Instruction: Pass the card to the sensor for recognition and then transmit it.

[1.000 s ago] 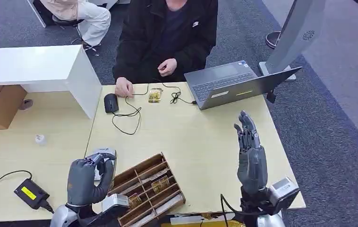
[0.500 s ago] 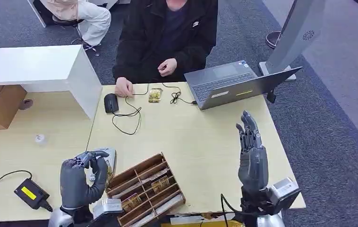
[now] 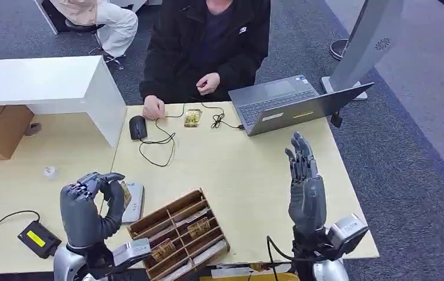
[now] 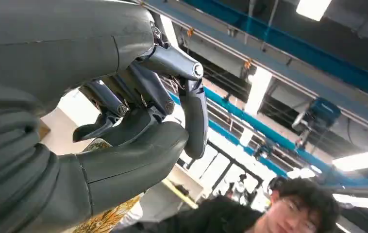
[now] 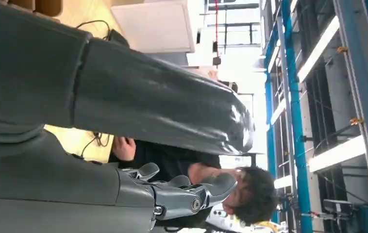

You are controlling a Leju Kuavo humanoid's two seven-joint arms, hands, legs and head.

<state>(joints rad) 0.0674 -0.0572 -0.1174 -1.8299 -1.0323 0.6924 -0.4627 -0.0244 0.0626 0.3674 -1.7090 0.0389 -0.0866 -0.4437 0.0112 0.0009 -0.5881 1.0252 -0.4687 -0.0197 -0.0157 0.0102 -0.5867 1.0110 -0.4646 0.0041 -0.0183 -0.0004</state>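
Card (image 3: 125,193) seemingly in left hand (image 3: 88,211)

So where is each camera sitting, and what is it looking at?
Head view: high on the robot, looking down at the table, with the card reader, wooden tray, laptop and both raised robot hands.
Left wrist view: behind the left robot hand, which pinches the card; it faces up toward the ceiling.
Right wrist view: behind the right robot hand, turned sideways, facing across the table.
Shared: all three show the seated person.
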